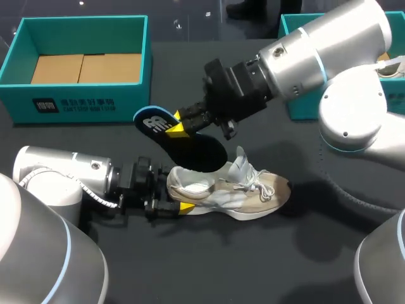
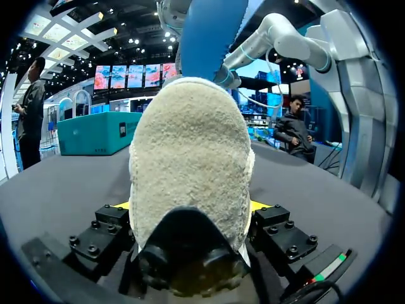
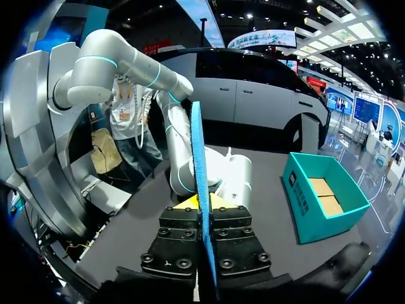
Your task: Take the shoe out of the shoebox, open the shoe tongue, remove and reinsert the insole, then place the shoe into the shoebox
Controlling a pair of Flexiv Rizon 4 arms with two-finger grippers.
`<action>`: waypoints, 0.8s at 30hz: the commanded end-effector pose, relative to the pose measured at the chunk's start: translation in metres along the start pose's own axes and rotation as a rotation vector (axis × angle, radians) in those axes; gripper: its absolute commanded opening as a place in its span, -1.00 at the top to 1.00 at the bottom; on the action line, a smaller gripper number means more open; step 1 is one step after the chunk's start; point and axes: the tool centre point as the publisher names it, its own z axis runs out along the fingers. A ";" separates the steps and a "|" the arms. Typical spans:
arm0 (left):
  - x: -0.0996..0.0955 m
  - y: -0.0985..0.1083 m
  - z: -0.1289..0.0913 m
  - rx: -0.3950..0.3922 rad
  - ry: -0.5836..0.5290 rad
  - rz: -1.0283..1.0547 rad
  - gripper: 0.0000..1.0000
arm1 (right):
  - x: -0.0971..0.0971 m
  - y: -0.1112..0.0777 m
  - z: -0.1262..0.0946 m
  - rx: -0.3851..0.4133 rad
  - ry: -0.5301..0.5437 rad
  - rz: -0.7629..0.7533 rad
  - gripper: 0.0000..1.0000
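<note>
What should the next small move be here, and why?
Probably tilt the right pincer to angle the insole down into the shoe. The insole hangs just above the opening, clamped in that pincer, while the left pincer grips the heel and steadies it.

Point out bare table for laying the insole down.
Bare table: the stretch from the shoe to the near edge, and the strip between shoebox and left arm. Crowded: the shoe's heel, where left fingers, right fingers and insole meet.

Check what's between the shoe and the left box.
Head view: the insole, clamped in the right jaws, hangs in the air between the shoe and the left box.
</note>
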 end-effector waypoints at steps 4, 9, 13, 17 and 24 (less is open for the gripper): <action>0.000 0.001 0.000 -0.001 -0.001 0.000 1.00 | 0.005 0.007 -0.003 -0.043 -0.015 -0.018 1.00; 0.000 0.001 0.000 -0.001 -0.001 0.000 1.00 | 0.015 0.051 -0.028 -0.096 -0.107 -0.007 1.00; 0.000 0.001 0.000 -0.001 -0.001 0.000 1.00 | 0.026 0.073 -0.043 -0.166 -0.101 -0.022 1.00; 0.000 0.001 0.000 -0.001 -0.001 0.000 1.00 | 0.037 0.076 -0.062 -0.232 -0.138 0.104 1.00; 0.000 0.001 0.000 -0.001 -0.001 0.000 1.00 | 0.042 0.076 -0.068 -0.247 -0.149 0.126 1.00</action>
